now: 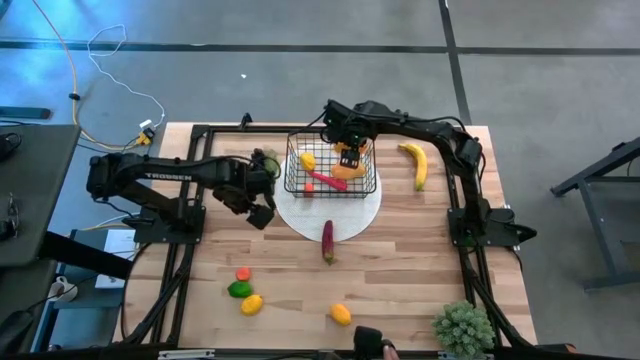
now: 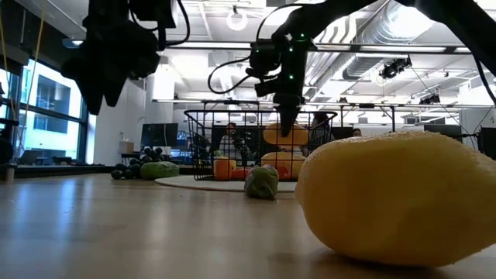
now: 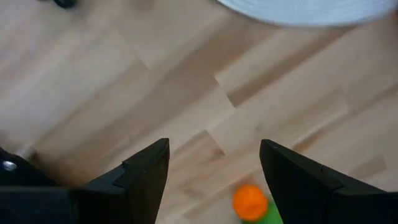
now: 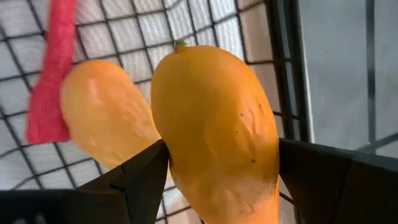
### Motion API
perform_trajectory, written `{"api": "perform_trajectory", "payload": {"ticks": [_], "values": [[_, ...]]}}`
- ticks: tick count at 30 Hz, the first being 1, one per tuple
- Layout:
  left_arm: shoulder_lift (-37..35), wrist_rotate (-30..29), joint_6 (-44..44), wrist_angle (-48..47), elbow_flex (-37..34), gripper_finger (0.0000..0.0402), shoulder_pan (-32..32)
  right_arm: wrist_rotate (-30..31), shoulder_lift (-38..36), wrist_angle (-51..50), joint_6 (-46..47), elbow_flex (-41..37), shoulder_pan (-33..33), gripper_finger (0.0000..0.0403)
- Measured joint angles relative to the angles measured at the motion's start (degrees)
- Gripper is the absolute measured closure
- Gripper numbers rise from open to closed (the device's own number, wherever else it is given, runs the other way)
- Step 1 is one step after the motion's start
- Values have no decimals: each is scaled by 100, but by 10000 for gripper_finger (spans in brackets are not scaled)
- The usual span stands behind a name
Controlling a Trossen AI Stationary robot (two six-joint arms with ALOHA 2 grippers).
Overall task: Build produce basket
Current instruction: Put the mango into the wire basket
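Upper centre of the high view: desk [image 1: 400,270] carries the white disc [image 1: 300,215], with the basket [image 1: 331,166] standing on the disc's upper part. Inside are a lemon [image 1: 308,160], a red piece [image 1: 328,181] and an orange-yellow mango [image 4: 214,134].

Right tool [image 1: 347,152] hangs over the basket's right half. In the right wrist view the mango sits between its fingers [image 4: 140,180], over a second mango-like piece [image 4: 106,121]; jaws look spread about the mango's width, can't tell if they're gripping or have let go.

Judgement: step is dropping the mango in. Open fully, confirm the fruit settles on the basket floor, then lift straight up so the fingers don't snag the wire rim or drag the basket off the disc.

Left tool [image 1: 262,210] hovers at frame left-centre, beside the disc's left edge, jaws partly open, empty.

Loose produce: banana [image 1: 417,165] right of the basket, purple piece [image 1: 328,240] on the disc's lower edge, orange piece [image 1: 243,274], green piece [image 1: 238,289], two lemons [image 1: 252,304] lower frame.
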Motion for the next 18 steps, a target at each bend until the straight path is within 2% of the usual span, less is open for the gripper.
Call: {"api": "perform_trajectory", "payload": {"ticks": [3, 11, 18], "values": [[0, 207, -162, 0, 0, 163, -202, -12, -1, -24, -5, 0, -3, 138], [0, 205, -718, -2, 2, 163, -679, -108, 0, -29, -151, 0, 1, 137], [0, 157, -836, -4, 2, 163, -925, -105, 0, -24, -397, 0, 29, 137]]}}
